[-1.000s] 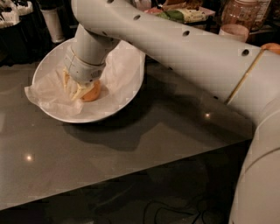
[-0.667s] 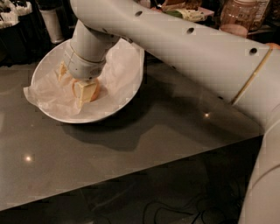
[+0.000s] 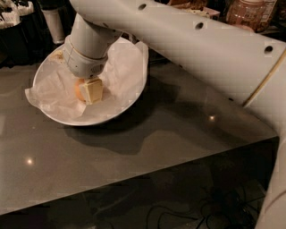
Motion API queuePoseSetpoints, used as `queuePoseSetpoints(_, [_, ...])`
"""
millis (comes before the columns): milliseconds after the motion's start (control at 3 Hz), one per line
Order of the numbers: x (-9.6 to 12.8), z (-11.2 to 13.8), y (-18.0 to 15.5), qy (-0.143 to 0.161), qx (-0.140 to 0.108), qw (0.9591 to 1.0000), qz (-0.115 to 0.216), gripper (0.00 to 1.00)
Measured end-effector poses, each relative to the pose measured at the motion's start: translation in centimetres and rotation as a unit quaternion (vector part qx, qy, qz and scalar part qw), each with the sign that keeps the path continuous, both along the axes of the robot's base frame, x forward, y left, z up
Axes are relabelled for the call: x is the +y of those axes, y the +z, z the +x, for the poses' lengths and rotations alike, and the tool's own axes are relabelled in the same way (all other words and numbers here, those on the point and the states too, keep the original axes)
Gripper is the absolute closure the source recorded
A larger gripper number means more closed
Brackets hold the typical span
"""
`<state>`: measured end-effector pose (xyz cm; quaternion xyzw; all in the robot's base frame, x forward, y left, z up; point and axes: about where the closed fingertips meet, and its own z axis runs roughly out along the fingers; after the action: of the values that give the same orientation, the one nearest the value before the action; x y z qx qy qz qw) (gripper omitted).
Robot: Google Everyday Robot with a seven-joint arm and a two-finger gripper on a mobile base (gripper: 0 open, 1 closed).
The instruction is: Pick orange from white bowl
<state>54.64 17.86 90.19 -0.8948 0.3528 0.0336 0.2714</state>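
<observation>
I hold the gripper (image 3: 88,91) low inside the white bowl (image 3: 117,112) on the worktop (image 3: 170,134), jaws open over the orange (image 3: 79,89) resting on the paper (image 3: 123,67).

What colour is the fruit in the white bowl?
Dull yellow-orange, camera view; tool sits over the orange inside the white bowl.

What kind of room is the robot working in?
Probably a kitchen or snack area: a dark stone-like counter, a white bowl holding an orange, and a jar behind. The gripper is down in the bowl at the orange.
</observation>
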Motion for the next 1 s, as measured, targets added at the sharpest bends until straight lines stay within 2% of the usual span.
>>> queuePoseSetpoints(667, [-1.0,2.9,-1.2,-0.021,0.003,0.9998,0.002,0.0])
queuePoseSetpoints(1000, [-1.1,5.5,-1.3,-0.021,-0.004,0.9998,0.003,0.0])
